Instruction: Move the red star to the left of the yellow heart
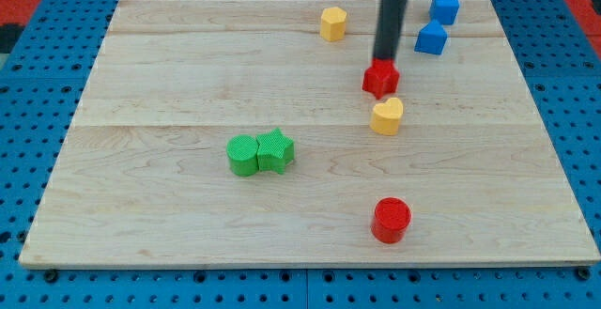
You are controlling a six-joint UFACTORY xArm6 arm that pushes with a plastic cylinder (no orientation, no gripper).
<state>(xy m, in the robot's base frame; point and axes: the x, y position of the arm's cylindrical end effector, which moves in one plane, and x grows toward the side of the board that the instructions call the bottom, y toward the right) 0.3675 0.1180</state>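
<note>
The red star (380,80) lies right of the board's centre, near the view's top. The yellow heart (386,115) sits just below it, almost touching. My tip (385,61) stands at the red star's upper edge, touching it from the view's top side. The dark rod rises from there out of the view's top edge.
A yellow hexagon block (332,23) lies near the view's top. Two blue blocks (444,7) (431,38) sit at the top right. A green cylinder (243,155) and a green star (275,150) touch left of centre. A red cylinder (391,220) stands near the bottom.
</note>
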